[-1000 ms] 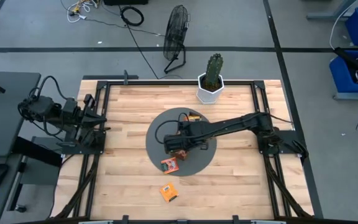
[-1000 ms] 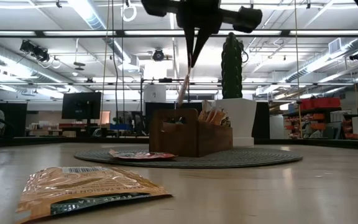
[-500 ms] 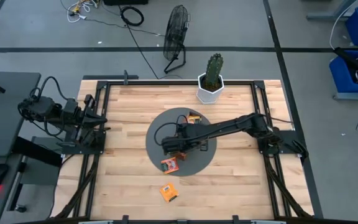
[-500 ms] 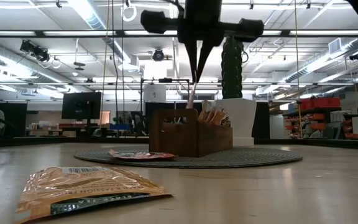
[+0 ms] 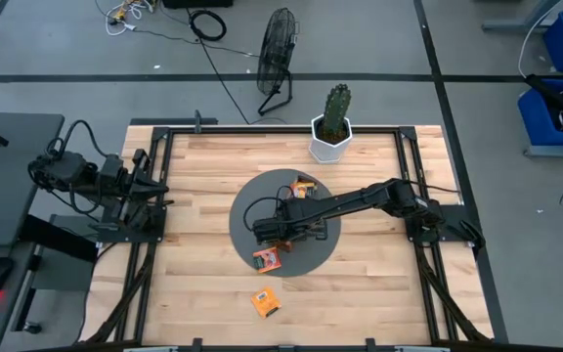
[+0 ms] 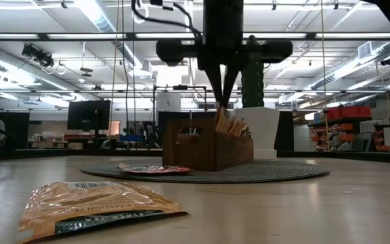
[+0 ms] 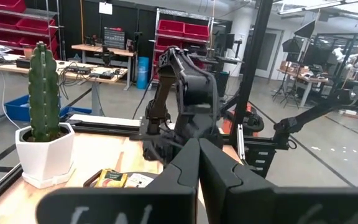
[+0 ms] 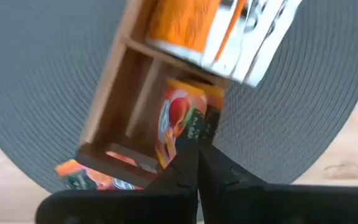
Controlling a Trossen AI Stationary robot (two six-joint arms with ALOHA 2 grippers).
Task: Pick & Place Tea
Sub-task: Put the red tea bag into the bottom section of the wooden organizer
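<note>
Pinching a flat orange paper tea sachet (image 8: 180,127) by its upper edge, the right gripper (image 8: 194,155) hangs over the brown wooden compartment tray (image 8: 114,102), its two dark fingers narrowed onto the packet, which stands on edge in an end compartment. More orange and white sachets (image 8: 225,34) fill the next compartment. In the overhead view, one loose orange sachet (image 5: 267,259) lies at the near rim of the round grey woven mat (image 5: 247,210), and another orange sachet (image 5: 265,302) rests on the bare light wooden tabletop (image 5: 379,284), well apart from the tray.

These packets look very light, thin and limp, with a slick printed face; a grip on one edge is likely to let the rest sag or twist, so a firm pinch near the middle of the top edge seems the safest hold, and a flat-lying one would probably need its edge caught first.

Printing on the nearest packet in the low view (image 6: 93,203) appears to read "PASSION", with a barcode above; the held sachet shows a fruit picture, its lettering unreadable.

Parked at the table's left edge, the left gripper (image 7: 197,168) has its fingers drawn together, holding nothing. A green cactus in a white hexagonal pot (image 5: 332,127) stands beyond the mat.
</note>
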